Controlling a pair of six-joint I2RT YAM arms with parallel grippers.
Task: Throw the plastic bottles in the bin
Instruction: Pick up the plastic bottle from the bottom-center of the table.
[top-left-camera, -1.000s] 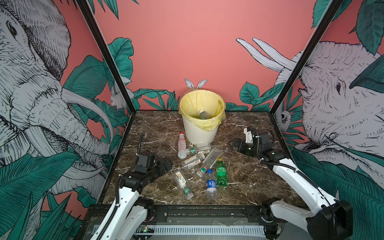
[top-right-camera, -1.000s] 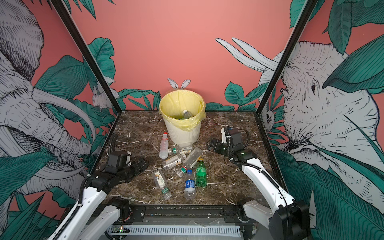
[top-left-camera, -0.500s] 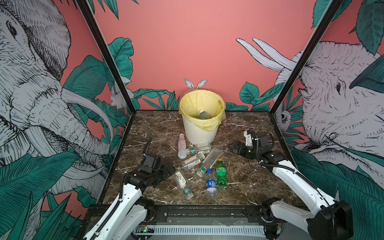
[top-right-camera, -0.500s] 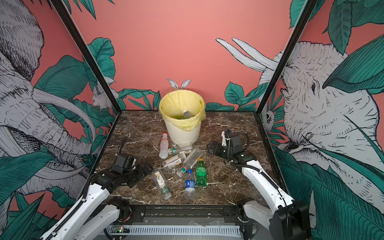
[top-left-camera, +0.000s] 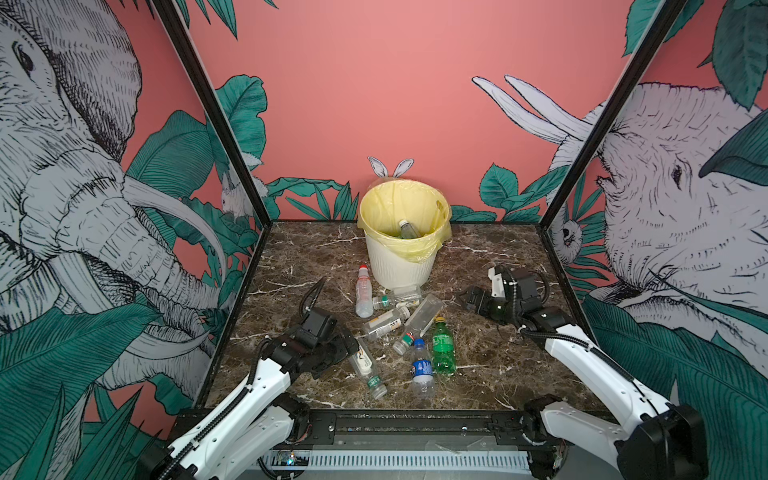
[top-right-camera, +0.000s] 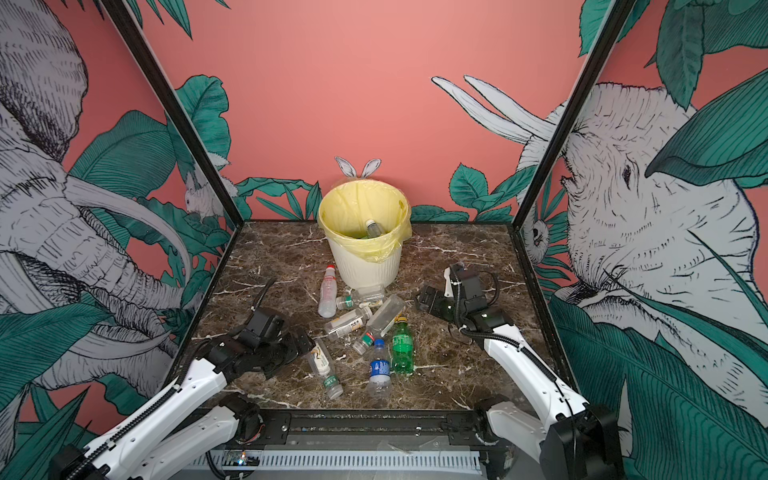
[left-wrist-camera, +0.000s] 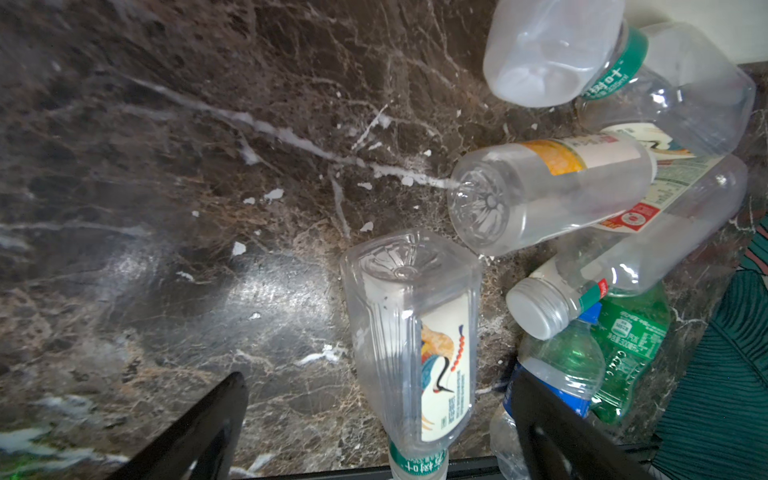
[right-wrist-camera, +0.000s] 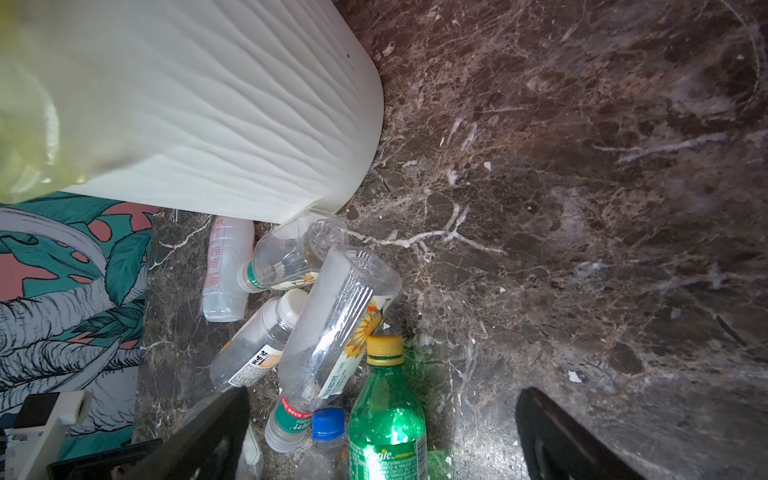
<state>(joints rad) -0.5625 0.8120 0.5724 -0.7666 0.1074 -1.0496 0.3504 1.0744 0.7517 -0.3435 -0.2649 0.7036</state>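
Note:
The bin (top-left-camera: 401, 266) stands at the back centre of the table, with one bottle (top-left-camera: 409, 228) inside its yellow liner. Several plastic bottles lie in a pile in front of it. My left gripper (top-left-camera: 347, 351) is open and low at the pile's left side. A clear bottle with a crane label (left-wrist-camera: 415, 345) lies below and ahead of its fingers (left-wrist-camera: 224, 407), apart from both. My right gripper (top-left-camera: 469, 297) hangs open to the right of the pile, facing a green yellow-capped bottle (right-wrist-camera: 386, 415) and a blue-capped one (right-wrist-camera: 328, 424).
The brown marble table (top-left-camera: 498, 374) is boxed in by printed walls on three sides, and a black rail (top-left-camera: 395, 419) runs along its front edge. A red-capped white bottle (top-left-camera: 363, 291) lies left of the bin's base.
My left arm has reached forward and to the right, bringing its open gripper down towards the crane-label bottle. The right gripper has sunk slightly and stays open.

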